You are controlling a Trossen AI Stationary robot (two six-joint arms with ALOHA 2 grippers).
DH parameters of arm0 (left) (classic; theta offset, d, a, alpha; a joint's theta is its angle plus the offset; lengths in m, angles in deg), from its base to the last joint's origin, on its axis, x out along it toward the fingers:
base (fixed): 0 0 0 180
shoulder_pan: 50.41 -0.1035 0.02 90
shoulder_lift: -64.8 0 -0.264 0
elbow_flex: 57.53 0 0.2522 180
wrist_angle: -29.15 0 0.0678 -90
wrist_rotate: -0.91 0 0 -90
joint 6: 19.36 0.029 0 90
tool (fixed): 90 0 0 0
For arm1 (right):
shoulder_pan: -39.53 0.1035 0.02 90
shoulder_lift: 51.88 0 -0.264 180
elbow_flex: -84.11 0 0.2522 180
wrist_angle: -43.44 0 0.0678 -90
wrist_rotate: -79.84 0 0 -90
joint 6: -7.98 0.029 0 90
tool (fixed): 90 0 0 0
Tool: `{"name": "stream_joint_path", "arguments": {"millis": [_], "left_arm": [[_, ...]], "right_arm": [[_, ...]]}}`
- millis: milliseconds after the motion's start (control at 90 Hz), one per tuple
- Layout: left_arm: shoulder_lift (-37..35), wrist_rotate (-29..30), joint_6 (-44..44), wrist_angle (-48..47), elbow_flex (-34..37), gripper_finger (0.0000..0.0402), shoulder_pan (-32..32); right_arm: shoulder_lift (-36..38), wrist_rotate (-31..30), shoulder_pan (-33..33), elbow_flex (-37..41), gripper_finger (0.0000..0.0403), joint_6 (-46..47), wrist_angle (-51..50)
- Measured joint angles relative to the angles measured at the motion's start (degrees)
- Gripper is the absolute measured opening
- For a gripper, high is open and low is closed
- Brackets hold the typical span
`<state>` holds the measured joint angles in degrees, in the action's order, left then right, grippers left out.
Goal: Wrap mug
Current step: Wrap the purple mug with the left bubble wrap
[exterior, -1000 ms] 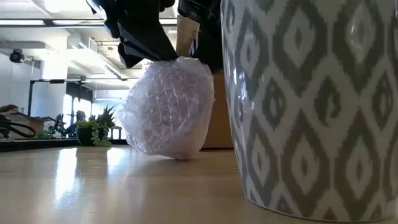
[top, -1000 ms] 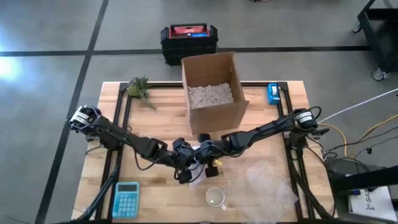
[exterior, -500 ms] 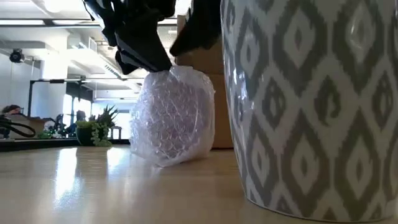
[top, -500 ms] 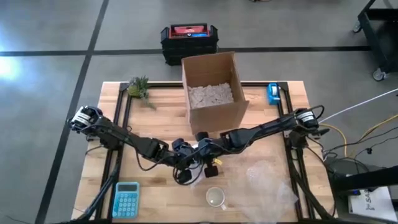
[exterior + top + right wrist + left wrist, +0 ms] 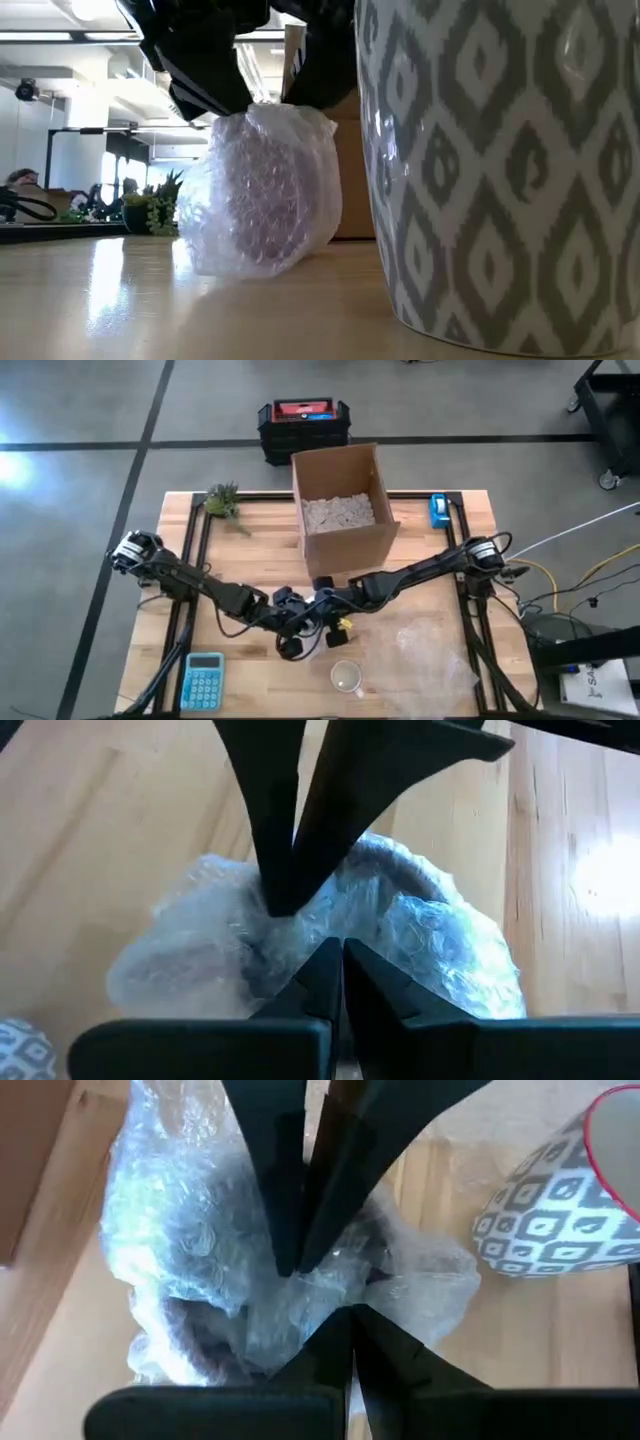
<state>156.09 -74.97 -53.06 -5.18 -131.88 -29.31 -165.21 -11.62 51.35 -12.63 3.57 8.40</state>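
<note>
Spanning most of the high view, the wooden desk (image 5: 420, 560) carries a tall cardboard box (image 5: 342, 510) at its far middle, filled with pale packing bits. Sheets of clear bubble wrap (image 5: 430, 645) lie loose on the near right of the desk, and a blue calculator (image 5: 204, 681) sits at the near left corner. A small green plant (image 5: 222, 500) rests at the far left and a blue tape roll (image 5: 438, 510) at the far right. Near the front edge stands a patterned grey-and-white cup (image 5: 347, 677), which fills the right of the low view. Just beyond it, at the desk's middle, sits the mug bundled in bubble wrap (image 5: 262, 195), resting on the wood. Both arms meet above it: the left claw (image 5: 335, 1320) and the right claw (image 5: 335, 955) are each clenched on the gathered wrap at the bundle's top, tips nearly touching one another.
</note>
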Motion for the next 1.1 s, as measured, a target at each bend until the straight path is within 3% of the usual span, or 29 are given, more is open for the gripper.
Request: {"name": "stream_joint_path", "arguments": {"millis": [411,1100], "left_arm": [[-5.0,1.9,-1.1,1.1,-0.2,0.0000,-0.3],[-3.6,2.1,-0.4,-1.4,-0.4,0.0000,-0.2]], "right_arm": [[0.3,0.0,-0.2,-0.1,0.0002,0.6,0.3],[6.7,0.4,-0.3,0.2,0.0002,-0.2,0.9]]}}
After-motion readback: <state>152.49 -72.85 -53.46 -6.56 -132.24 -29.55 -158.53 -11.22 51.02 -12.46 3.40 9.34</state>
